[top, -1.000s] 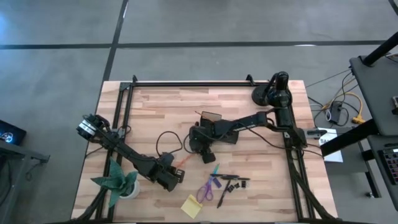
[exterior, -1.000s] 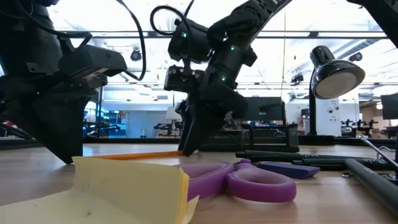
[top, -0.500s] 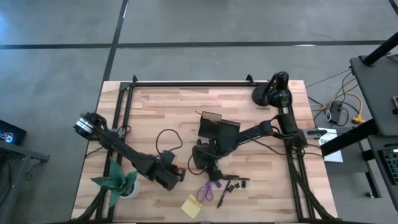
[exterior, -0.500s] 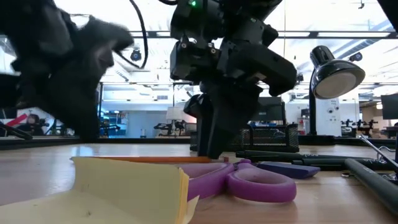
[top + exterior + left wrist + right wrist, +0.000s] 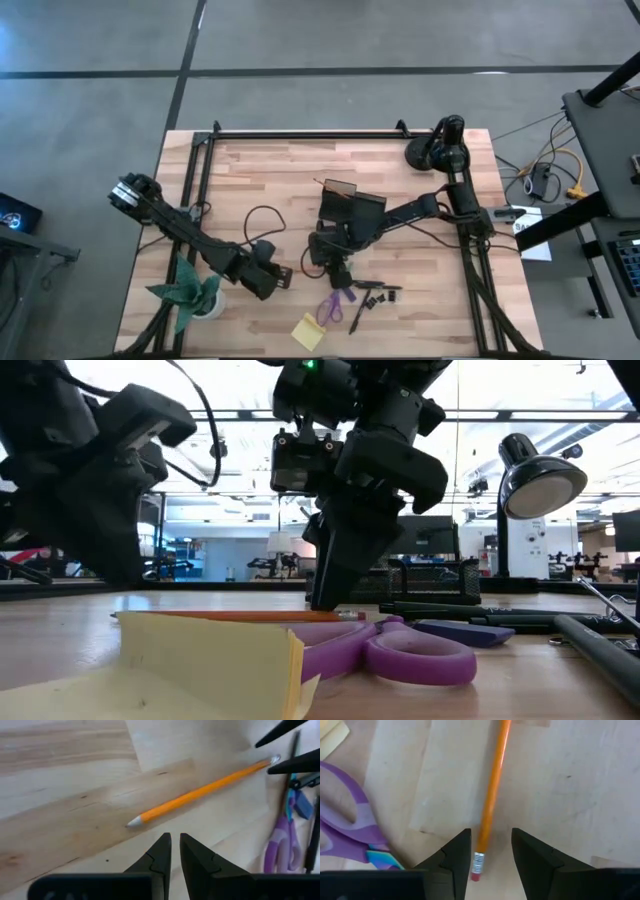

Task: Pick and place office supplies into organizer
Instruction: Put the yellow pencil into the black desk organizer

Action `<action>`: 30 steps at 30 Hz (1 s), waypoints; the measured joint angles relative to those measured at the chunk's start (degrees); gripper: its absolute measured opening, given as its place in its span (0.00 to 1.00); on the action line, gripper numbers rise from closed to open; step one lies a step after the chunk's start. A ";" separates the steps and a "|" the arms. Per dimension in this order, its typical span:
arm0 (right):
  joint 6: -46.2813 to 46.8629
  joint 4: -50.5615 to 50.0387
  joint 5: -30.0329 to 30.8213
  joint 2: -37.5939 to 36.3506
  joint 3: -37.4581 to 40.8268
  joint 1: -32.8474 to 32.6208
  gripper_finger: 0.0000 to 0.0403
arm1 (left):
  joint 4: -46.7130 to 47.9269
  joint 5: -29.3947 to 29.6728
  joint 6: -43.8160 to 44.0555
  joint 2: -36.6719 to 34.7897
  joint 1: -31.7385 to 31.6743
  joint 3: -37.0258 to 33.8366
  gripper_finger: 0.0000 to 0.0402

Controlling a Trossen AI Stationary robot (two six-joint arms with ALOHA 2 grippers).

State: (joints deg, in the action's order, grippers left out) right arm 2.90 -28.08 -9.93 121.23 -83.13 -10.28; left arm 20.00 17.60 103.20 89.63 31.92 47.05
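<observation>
One orange pencil [image 5: 491,800] lies on the bench [image 5: 400,300] between the right pincer's [image 5: 490,851] parted fingers; left pincer [image 5: 173,851], nearly closed, holds nothing.

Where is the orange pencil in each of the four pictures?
High view: mostly hidden under the right tool.
Low view: pencil lies flat behind the yellow pad.
Left wrist view: pencil slants beyond the left tool.
Right wrist view: pencil, eraser end between the fingers.
Shared landmark: purple scissors.
</observation>
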 joint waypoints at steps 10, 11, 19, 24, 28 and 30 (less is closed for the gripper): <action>0.18 0.11 -0.02 -0.11 -0.04 -0.37 0.33 | 0.25 0.84 1.48 0.10 -0.09 -2.45 0.06; 0.17 0.10 -0.03 -0.11 -0.08 -0.39 0.33 | 0.32 0.86 1.44 0.22 -0.09 -2.47 0.06; 0.17 0.17 0.00 -0.11 -0.11 -0.37 0.33 | 0.08 2.12 -0.29 0.24 -0.51 -2.47 0.06; 0.15 0.36 0.00 -0.11 -0.11 -0.36 0.33 | 0.08 2.34 -0.39 0.24 -0.99 -2.47 0.06; 0.16 0.37 0.02 -0.11 -0.11 -0.35 0.33 | 0.01 2.30 -0.62 0.24 -1.11 -2.47 0.06; 0.15 0.37 0.02 -0.11 -0.11 -0.37 0.33 | -0.02 2.30 -0.62 0.24 -1.11 -2.47 0.06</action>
State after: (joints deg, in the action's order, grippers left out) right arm 3.05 -27.70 -9.91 121.12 -83.24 -10.66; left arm 19.98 19.90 102.59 89.86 30.81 44.58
